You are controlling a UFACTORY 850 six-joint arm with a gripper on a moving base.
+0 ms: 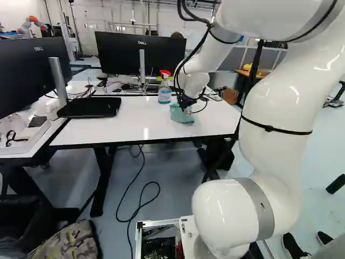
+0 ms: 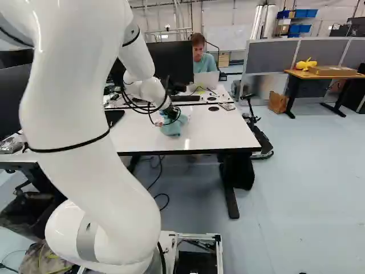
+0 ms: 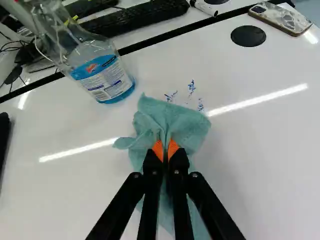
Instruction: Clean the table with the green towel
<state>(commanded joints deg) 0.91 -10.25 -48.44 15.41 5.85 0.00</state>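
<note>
My gripper (image 1: 186,102) is low over the white table (image 1: 129,127), at the green towel (image 1: 181,114). In the wrist view, the gripper (image 3: 165,151) has its two orange pads pinched together on a fold of the towel (image 3: 175,120), which spreads on the tabletop around and under the fingers. Blue pen marks (image 3: 191,89) show on the table just ahead of the towel's far edge. Whether more marks lie beneath the cloth is hidden.
A spray bottle (image 3: 105,75) with blue liquid stands beside the towel. Farther off are a phone (image 3: 281,18), a black round cap (image 3: 248,36) and a keyboard (image 3: 135,17). Monitors (image 1: 141,54) stand at the back and left. A person sits behind the table. Another robot is far left.
</note>
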